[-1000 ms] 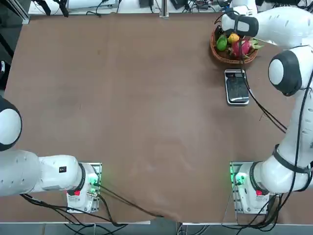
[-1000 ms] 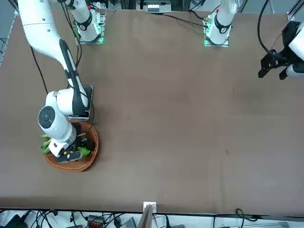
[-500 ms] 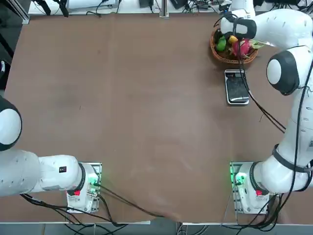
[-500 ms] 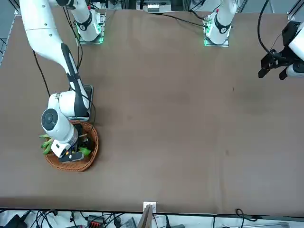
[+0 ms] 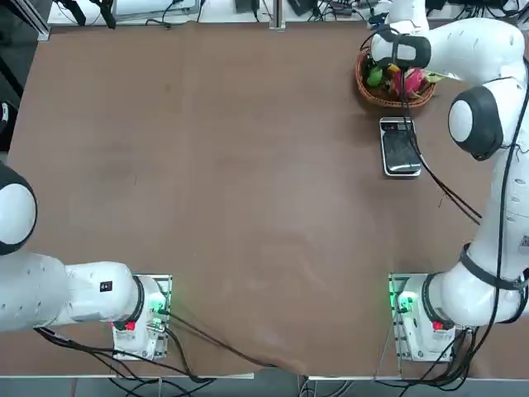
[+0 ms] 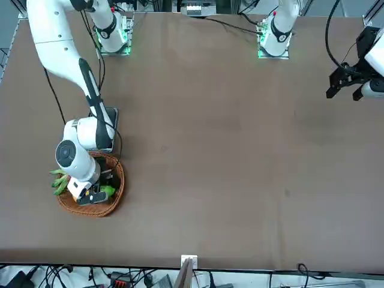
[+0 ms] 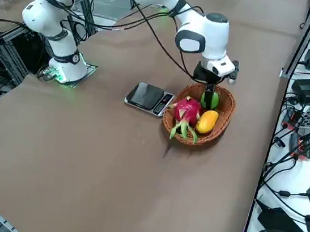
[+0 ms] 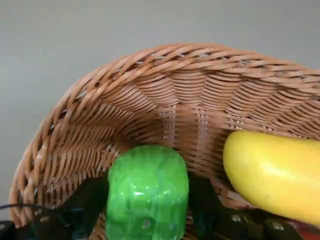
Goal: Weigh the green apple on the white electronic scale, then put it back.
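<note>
Green apple point(image 8: 147, 192) sits between my tool's point(image 8: 148, 200) open fingers in the basket point(image 8: 165, 105); next I squeeze and lift it to the scale point(image 5: 401, 148).

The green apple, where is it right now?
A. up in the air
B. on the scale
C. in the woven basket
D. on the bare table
C: the green apple sits in the wicker basket beside the yellow fruit, between the right gripper's fingers.
</note>
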Controlling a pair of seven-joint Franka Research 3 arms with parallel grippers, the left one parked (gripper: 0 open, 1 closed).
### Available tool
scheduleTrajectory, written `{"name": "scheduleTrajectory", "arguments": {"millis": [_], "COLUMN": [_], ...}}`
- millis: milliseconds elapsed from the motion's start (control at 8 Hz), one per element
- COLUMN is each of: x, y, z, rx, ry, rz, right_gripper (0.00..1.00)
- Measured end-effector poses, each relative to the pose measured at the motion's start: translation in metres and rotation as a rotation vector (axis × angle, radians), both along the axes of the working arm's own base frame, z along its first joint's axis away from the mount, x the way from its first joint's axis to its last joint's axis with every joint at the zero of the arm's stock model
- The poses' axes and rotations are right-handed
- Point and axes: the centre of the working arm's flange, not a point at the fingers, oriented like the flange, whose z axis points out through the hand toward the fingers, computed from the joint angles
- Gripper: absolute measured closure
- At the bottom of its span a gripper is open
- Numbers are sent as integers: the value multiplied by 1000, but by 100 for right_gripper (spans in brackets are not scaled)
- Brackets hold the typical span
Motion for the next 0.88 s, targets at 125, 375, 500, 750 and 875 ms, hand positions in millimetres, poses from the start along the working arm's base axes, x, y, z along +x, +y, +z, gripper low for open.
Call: {"name": "scheduleTrajectory", "arguments": {"millis": [125,375,500,750,875], "x": [0,1,2,1,-3], "y": [-1,-1,-1,-1,-1], "z": [0,3,8,37,64], "rx": [0,1,1,-3,-7], "ry": [0,-5,-8,16,46], "rz": [-1,-1,-1,-4,-6], "right_gripper": [10,25,25,28,28]}}
